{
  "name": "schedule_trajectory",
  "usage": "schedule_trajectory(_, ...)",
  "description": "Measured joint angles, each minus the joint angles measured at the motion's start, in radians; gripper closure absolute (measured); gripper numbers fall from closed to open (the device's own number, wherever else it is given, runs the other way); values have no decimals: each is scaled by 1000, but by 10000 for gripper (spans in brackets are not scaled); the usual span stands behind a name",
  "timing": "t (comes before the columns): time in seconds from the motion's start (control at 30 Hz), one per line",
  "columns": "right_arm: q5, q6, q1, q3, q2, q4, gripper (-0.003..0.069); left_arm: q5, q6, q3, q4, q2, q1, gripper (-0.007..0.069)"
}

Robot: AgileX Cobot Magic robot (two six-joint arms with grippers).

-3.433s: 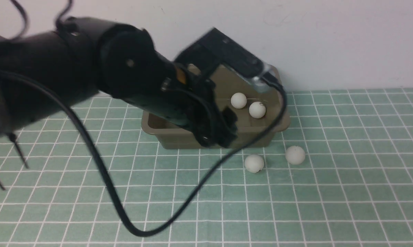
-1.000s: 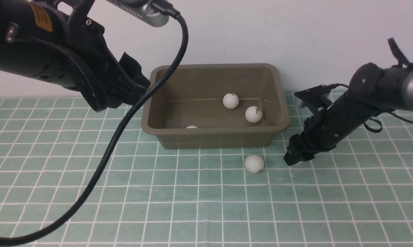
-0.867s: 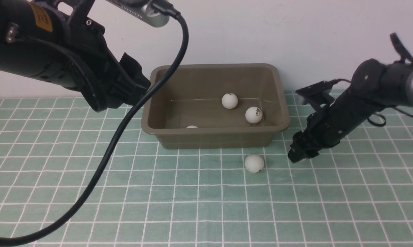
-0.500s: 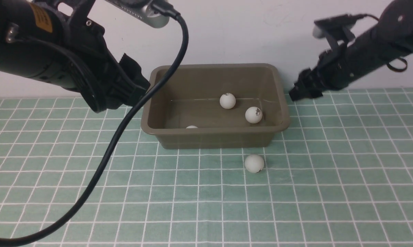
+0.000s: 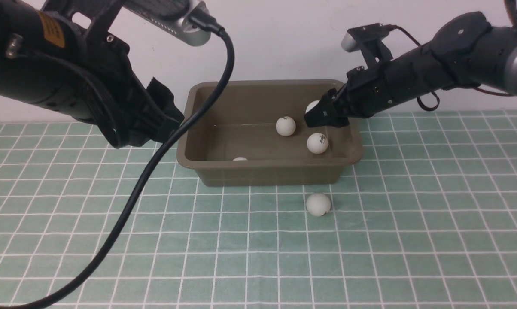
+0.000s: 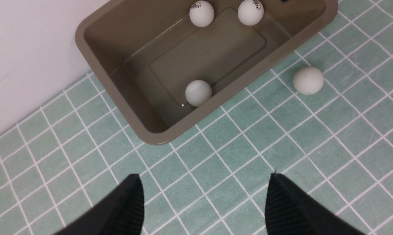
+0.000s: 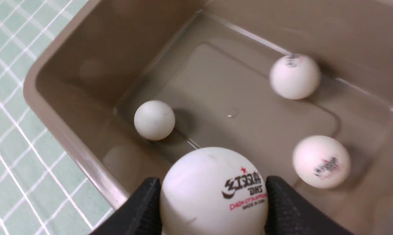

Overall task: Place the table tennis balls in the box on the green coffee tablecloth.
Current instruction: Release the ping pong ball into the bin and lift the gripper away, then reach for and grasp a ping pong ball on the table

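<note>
We see the right gripper [image 5: 317, 118] above the right end of the box [image 5: 267, 174]; its fingers are closed against both sides of one table tennis ball [image 7: 212, 192]. That gripped ball carries a red star and dark print in the right wrist view, where its lower edge is cut off; in the front view only a white sliver of it clears the black fingers.

The left gripper [image 6: 203, 202] is wide open with nothing between its fingers, raised over the green tablecloth [image 5: 413, 236] just off the box's left end; in the front view it is a dark mass and we cannot make out its jaws there.

The box sits on the tablecloth against the white wall [image 5: 284, 43]. Three balls lie on its floor:
- The far ball [image 5: 285, 126] and the printed ball [image 5: 317, 143] are near each other at the right.
- The near-wall ball [image 5: 240, 159] is almost hidden behind the front wall; it shows whole from the left wrist [image 6: 198, 93].

The loose ball [image 5: 318, 204] lies on the cloth just in front of the box, apart from it. A black cable [image 5: 142, 189] loops across the front view and runs off the bottom edge.
</note>
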Motion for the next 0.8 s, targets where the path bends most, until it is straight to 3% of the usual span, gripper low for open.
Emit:
schedule_trajectory(0.07,-22,0,3,0,0,28,169,3,0,0,0,0,0,178)
schedule_trajectory(0.17,-20,-1,1,0,0,42,60,18,0,0,0,0,0,178)
schedule_trajectory(0.3,15,4,-22,0,-24,7,27,21,0,0,0,0,0,178)
schedule_trajectory(0.53,153,51,-113,0,-125,-94,105,21,0,0,0,0,0,178)
schedule_trajectory(0.6,221,59,-142,0,-165,-109,157,20,0,0,0,0,0,178)
schedule_trajectory(0.8,345,135,-123,0,-185,-133,274,-3,0,0,0,0,0,178)
